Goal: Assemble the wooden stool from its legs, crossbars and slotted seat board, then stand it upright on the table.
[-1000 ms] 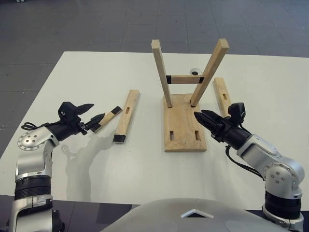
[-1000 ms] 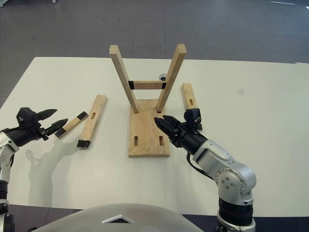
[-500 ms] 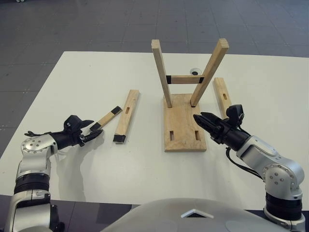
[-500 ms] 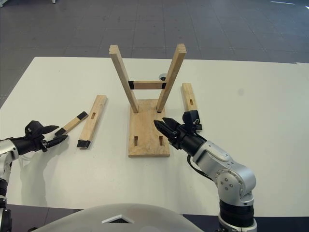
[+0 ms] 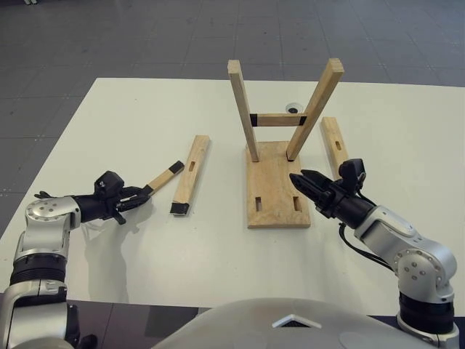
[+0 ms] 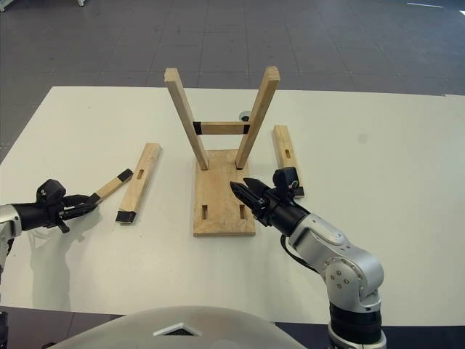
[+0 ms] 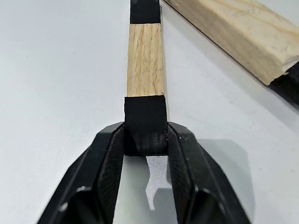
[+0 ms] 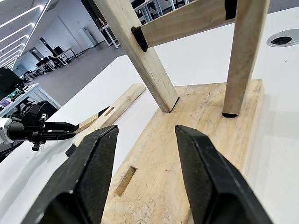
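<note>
The short crossbar [image 7: 145, 60] is lying on the white desk [image 5: 145, 116]. The left claw [image 7: 145, 140] is now pinching its black end; a second ago that claw was raised and spread. A loose leg [image 5: 191, 171] is lying just beyond. The right claw [image 5: 298, 178], fingers apart, is hovering over the seat board [image 5: 272, 203], with two legs standing ahead of it. Grey floor [image 5: 145, 36] is stretching behind the desk. A standing leg is partly hiding the desk's cable hole [image 5: 293, 108].

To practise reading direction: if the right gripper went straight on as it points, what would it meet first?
Probably the seat board, or the standing leg on the robot's left; height of the right gripper unclear.
</note>
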`<state>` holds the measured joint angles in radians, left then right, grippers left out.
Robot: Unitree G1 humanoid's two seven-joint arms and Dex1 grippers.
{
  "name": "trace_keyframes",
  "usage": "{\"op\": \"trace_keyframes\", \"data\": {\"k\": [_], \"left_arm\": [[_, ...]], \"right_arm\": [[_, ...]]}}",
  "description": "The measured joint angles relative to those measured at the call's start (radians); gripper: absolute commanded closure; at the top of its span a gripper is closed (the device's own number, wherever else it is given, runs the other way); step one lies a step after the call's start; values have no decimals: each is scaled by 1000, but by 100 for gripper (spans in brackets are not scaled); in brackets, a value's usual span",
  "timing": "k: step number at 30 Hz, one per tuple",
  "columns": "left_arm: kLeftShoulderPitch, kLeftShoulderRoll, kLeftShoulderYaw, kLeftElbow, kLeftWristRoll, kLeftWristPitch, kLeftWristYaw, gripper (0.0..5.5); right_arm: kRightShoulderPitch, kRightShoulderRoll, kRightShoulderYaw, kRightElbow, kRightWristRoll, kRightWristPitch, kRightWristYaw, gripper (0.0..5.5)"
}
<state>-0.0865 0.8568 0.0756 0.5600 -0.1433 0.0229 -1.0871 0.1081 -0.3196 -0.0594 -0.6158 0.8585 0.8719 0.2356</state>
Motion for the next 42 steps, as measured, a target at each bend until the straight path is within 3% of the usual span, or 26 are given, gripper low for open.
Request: {"op": "trace_keyframes", "data": {"k": [5, 9, 16, 20, 23, 25, 36, 42], "left_arm": [[9, -3, -2, -27, 10, -34, 43, 418], [22, -98, 79, -102, -91, -34, 99, 419], [193, -183, 182, -599, -210, 27, 250, 419], [301, -202, 132, -863, -216, 67, 280, 419], [306, -224, 75, -922, -214, 89, 289, 419], [288, -236, 48, -923, -210, 93, 292, 419], [188, -296, -81, -920, -183, 107, 322, 419], [188, -298, -102, -925, -181, 111, 328, 419]], "right_arm": [[-2, 0, -5, -11, 8, 0, -8, 324], [-26, 2, -22, -10, 19, 0, -10, 324], [-108, 76, -126, 40, 277, 28, -138, 324], [-148, 120, -125, 87, 415, 37, -251, 251], [-154, 185, -105, 136, 498, 24, -321, 190], [-162, 217, -84, 157, 522, 13, -340, 185], [-287, 277, 32, 268, 394, -62, -272, 184], [-324, 310, 47, 300, 361, -79, -250, 275]]}}
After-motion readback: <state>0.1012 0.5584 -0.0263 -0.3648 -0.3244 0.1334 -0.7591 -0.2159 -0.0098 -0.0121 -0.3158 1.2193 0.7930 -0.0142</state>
